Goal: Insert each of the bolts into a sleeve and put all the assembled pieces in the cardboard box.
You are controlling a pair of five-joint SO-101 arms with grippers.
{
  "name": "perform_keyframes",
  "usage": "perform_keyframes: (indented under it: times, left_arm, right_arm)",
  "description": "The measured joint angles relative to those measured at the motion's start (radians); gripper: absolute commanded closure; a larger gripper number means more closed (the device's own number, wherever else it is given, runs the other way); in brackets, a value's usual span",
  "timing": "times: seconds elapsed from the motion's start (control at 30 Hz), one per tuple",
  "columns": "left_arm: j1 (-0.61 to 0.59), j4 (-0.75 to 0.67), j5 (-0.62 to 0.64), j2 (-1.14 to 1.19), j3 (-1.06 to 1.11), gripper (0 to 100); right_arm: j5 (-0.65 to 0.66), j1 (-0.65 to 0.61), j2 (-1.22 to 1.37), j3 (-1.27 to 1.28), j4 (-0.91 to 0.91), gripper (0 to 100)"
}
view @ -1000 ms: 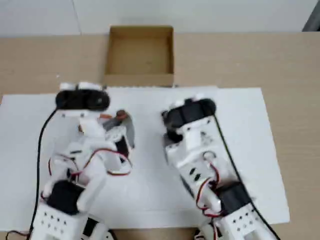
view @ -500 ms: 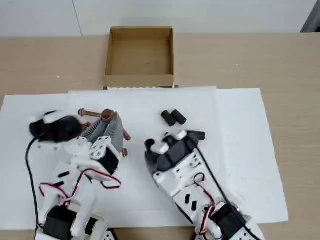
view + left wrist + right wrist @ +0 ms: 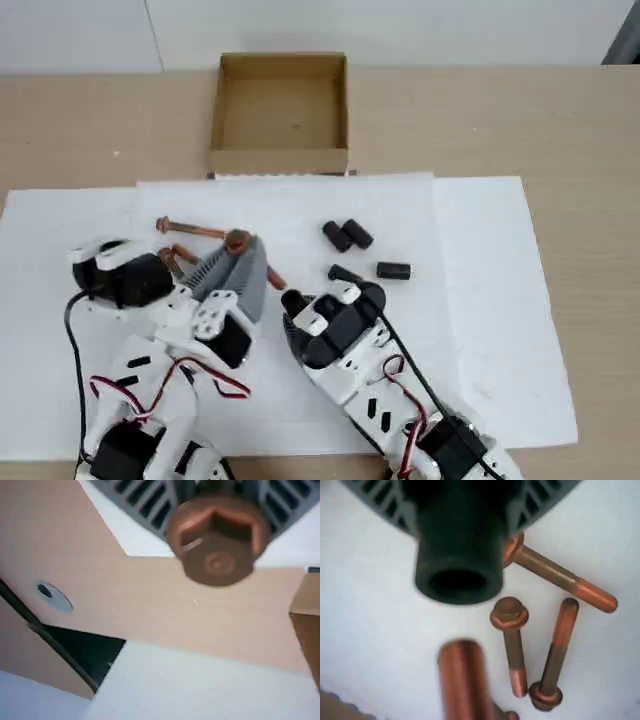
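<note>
My left gripper is shut on a copper bolt; its hex head sits between the grey fingers. My right gripper is shut on a black sleeve, whose open bore faces the held bolt's tip a short way off. Three loose bolts lie on the white paper beyond it, and one long bolt lies near the left gripper. Several loose sleeves lie mid-paper. The cardboard box stands open at the back.
A white paper sheet covers the wooden table. One sleeve lies apart to the right and another lies just beyond the right gripper. Both arm bodies fill the near edge.
Both arms have pulled back toward the near edge, uncovering the loose sleeves and bolts. The left gripper carried its bolt rightward and the right gripper brought its sleeve leftward, closer together.
</note>
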Motion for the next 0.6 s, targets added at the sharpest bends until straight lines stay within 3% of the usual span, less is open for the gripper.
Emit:
perform_keyframes:
  times: [0.6]
  left_arm:
    - [0.041, 0.000, 0.003, 0.000, 0.000, 100]
  right_arm:
    - [0.003, 0.000, 0.000, 0.018, -0.072, 99.6]
